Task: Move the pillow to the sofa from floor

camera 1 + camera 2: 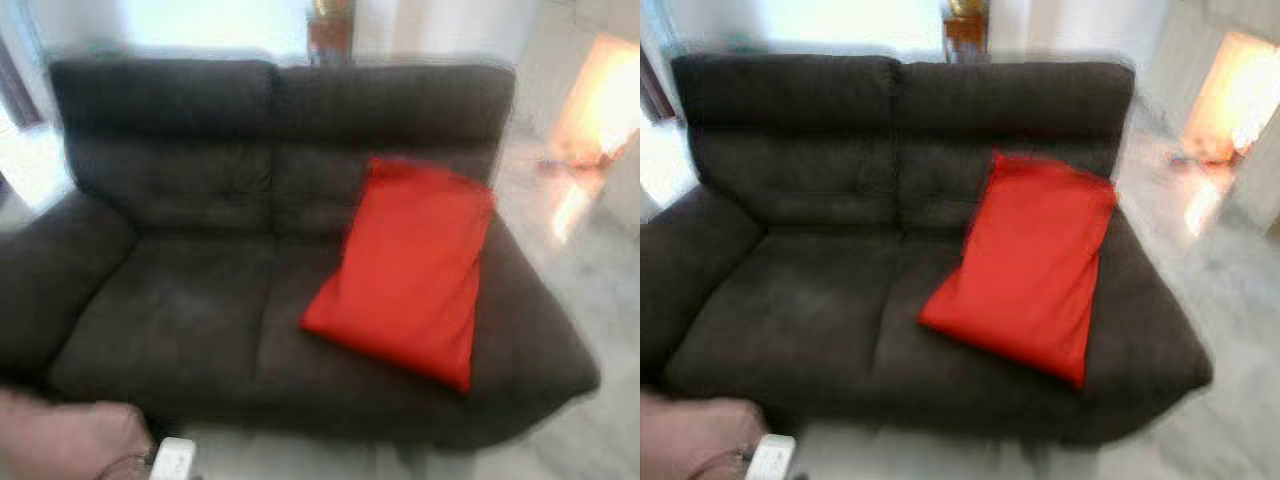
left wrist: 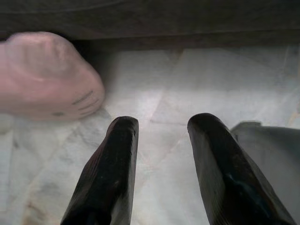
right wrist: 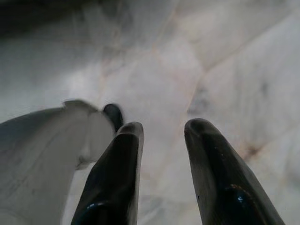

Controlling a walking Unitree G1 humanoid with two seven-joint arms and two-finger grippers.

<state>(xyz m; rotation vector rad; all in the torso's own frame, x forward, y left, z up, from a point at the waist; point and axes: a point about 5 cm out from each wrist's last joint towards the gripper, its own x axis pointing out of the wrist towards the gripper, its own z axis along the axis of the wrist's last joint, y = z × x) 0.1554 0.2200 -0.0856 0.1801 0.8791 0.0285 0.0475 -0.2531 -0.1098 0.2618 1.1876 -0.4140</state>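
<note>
**Pillow on the sofa, but not settled flat**

The red pillow [image 1: 410, 270] lies on the right-hand seat of the dark sofa [image 1: 170, 300], its far edge propped against the backrest and its near corner reaching toward the front edge of the cushion. By the look of it the task is not yet done. One risk is a slide: tilted as it is (and the head views are blurred, so the exact lean is hard to judge), the pillow could slip forward off the seat back onto the marble floor [image 3: 225, 61].

Both arms hang low over the floor. The left gripper [image 2: 159, 129] has its fingers parted with nothing between them; the right gripper [image 3: 161, 131] likewise. A pinkish pillow still sits on the floor near the sofa's left front; catching it with a foot is the other hazard.
</note>
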